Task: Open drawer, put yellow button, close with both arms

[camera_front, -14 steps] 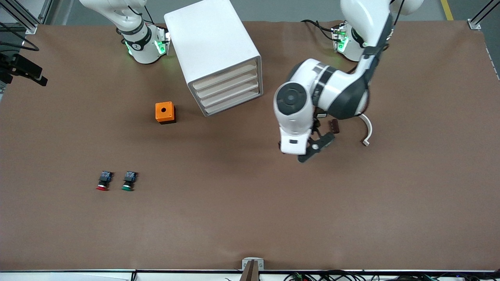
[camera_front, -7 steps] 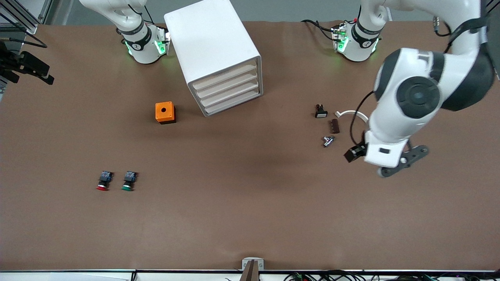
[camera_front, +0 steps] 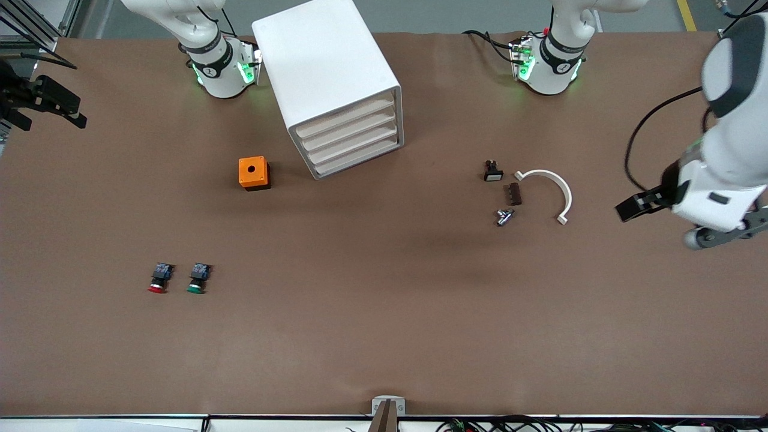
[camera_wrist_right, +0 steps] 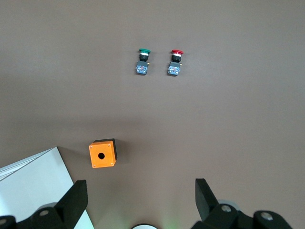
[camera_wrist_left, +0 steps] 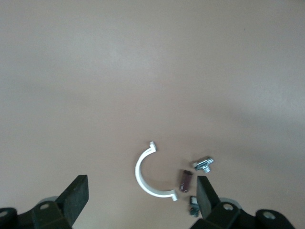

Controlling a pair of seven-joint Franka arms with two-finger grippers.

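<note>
The white cabinet (camera_front: pixel 327 72) stands near the right arm's base, and its uppermost drawer (camera_front: pixel 345 117) is pushed in flush like the three below. The yellow button is out of view. My left gripper (camera_front: pixel 637 207) hangs in the air over the left arm's end of the table. In the left wrist view it (camera_wrist_left: pixel 140 191) is open and empty above a white half-ring (camera_wrist_left: pixel 145 174). My right gripper (camera_wrist_right: pixel 140 195) is open and empty, high over the table near its own base, with the cabinet's corner (camera_wrist_right: pixel 33 186) beside it.
An orange box with a hole (camera_front: pixel 254 173) sits beside the cabinet. A red-capped button (camera_front: pixel 158 281) and a green-capped one (camera_front: pixel 197 279) lie nearer the front camera. The half-ring (camera_front: pixel 549 186), a brown part (camera_front: pixel 513 194), a bolt (camera_front: pixel 504 216) and a black piece (camera_front: pixel 492 171) lie together.
The left arm has swung from beside the cabinet's front out to its own end of the table, uncovering the small parts. Its gripper stayed open. The right arm barely moved.
</note>
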